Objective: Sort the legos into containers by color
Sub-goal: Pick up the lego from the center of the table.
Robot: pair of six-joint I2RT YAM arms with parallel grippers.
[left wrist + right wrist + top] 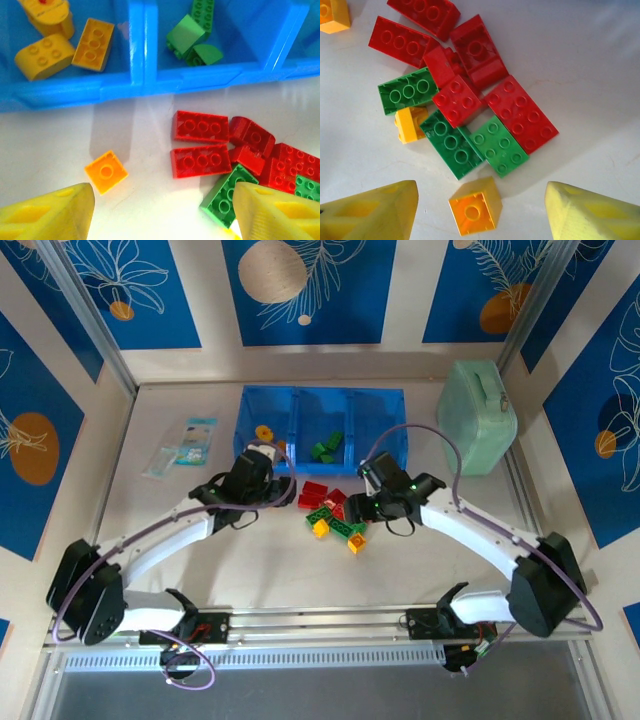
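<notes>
Three joined blue containers are sitting at the middle of the worktop's far edge. The left gripper is hovering just short of their near wall, its jaws spread wide and grasping nothing. The right gripper is hanging over the legos piled near the worktop's middle, its jaws likewise apart and released. One orange brick is lying between its fingers, touching neither. A single-stud orange brick is lying alone between the left gripper and the containers, just ahead of the gripper's left finger.

Twelve legos are lying loose on the worktop: six red, three green and three yellow-orange. Three yellow pieces are resting in the left bin, and about three green ones are resting in the middle bin.

Within the pile, red bricks are crowding against and partly overlapping the greens. One yellow piece is sitting wedged between two green bricks.

A mint-green case is standing in the far right corner, just beside the containers' right end and well apart from the pile. The right arm's cable is arching over the right bin's near corner. Two clear packets are lying toward the left edge, near the containers but apart from them.
</notes>
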